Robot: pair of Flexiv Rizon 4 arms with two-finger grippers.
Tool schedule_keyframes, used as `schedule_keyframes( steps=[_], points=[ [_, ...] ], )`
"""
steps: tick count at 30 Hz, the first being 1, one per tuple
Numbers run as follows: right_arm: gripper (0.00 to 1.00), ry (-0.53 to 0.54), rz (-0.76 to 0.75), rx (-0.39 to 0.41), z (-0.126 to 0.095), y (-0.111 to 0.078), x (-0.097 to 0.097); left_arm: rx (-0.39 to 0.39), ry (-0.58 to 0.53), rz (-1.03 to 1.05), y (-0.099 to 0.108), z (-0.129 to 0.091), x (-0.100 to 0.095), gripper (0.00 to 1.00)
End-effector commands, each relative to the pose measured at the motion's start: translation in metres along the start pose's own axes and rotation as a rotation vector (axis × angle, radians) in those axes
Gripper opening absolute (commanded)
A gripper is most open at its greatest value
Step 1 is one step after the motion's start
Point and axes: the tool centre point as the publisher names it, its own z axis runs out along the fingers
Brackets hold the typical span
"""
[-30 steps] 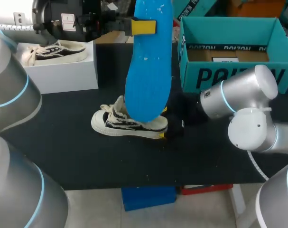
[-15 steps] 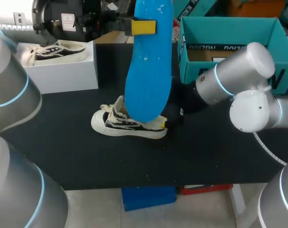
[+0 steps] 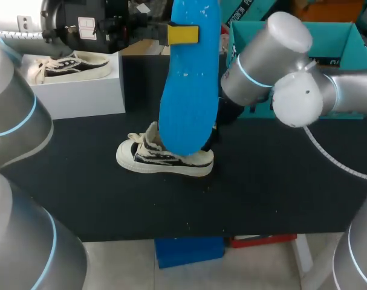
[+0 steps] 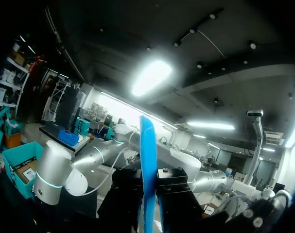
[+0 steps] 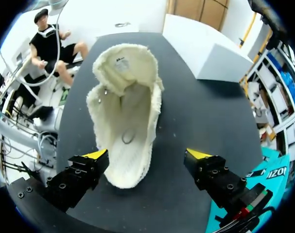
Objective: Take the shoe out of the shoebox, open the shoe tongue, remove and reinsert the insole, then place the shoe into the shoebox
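My left gripper (image 3: 185, 34) is raised high, shut on the top of a blue insole (image 3: 189, 90) that hangs upright over the table; in the left wrist view the insole (image 4: 147, 165) shows edge-on between the black fingers of that gripper (image 4: 148, 194). Below it a cream and black canvas shoe (image 3: 153, 158) stands on the black table (image 3: 262, 181). My right gripper (image 3: 215, 129), largely hidden behind the insole, hovers by the heel. In its own view the right gripper (image 5: 147, 156) is open above the shoe (image 5: 125, 111), looking into the cream lining. The teal shoebox (image 3: 360, 45) stands at the back right.
A white box (image 3: 80, 90) with another shoe (image 3: 68, 65) on top stands at the back left, and it also shows beyond the shoe as the white box (image 5: 210, 48). The teal shoebox's corner (image 5: 268, 174) lies close beside my right gripper's finger.
My right arm has swung up and back, lifting its open gripper off the shoe's heel. The left gripper, the insole and the shoe have stayed where they were.
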Motion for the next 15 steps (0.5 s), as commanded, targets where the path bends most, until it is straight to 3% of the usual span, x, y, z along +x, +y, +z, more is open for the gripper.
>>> schedule_keyframes(
  steps=[1, 9, 15],
  points=[
    [1.00, 0.009, 0.000, 0.513, 0.006, 0.014, -0.004, -0.002, -0.003, -0.001, 0.000, 0.001, 0.000, 0.00],
    [1.00, 0.029, -0.008, 0.611, 0.014, 0.033, -0.003, -0.002, -0.003, -0.001, 0.000, 0.001, 0.000, 0.00],
    [1.00, 0.042, -0.012, 0.627, 0.023, 0.040, -0.008, -0.002, -0.003, -0.001, 0.000, 0.001, 0.000, 0.00]
  ],
)
